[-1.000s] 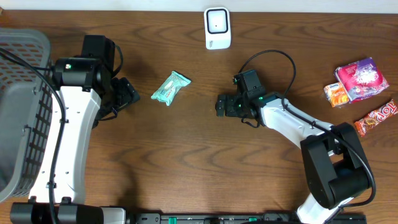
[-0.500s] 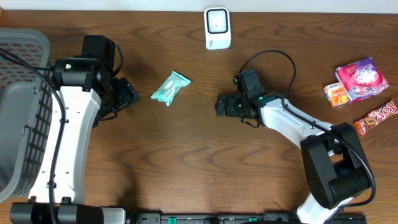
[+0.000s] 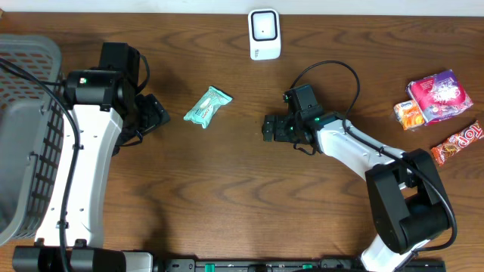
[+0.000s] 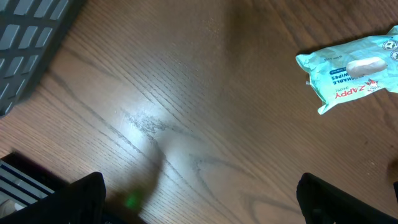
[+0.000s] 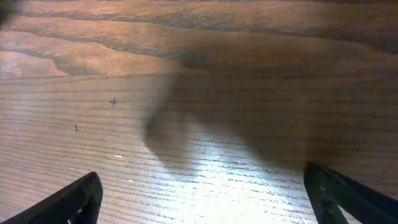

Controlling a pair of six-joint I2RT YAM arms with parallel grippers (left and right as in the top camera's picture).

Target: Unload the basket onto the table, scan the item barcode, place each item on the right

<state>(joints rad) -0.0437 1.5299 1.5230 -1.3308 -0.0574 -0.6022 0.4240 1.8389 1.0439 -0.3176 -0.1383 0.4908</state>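
A teal wipes packet (image 3: pixel 207 106) lies flat on the wooden table, between the two arms; the left wrist view shows it at the upper right (image 4: pixel 351 67). A white barcode scanner (image 3: pixel 265 34) stands at the table's far edge. My left gripper (image 3: pixel 156 115) is open just left of the packet, apart from it, with bare wood between its fingers (image 4: pixel 202 202). My right gripper (image 3: pixel 268 127) is open to the right of the packet, some way off, over bare table (image 5: pixel 205 199).
A grey basket (image 3: pixel 26 128) fills the left side. At the far right lie a pink packet (image 3: pixel 441 94), an orange packet (image 3: pixel 408 115) and a red candy bar (image 3: pixel 457 142).
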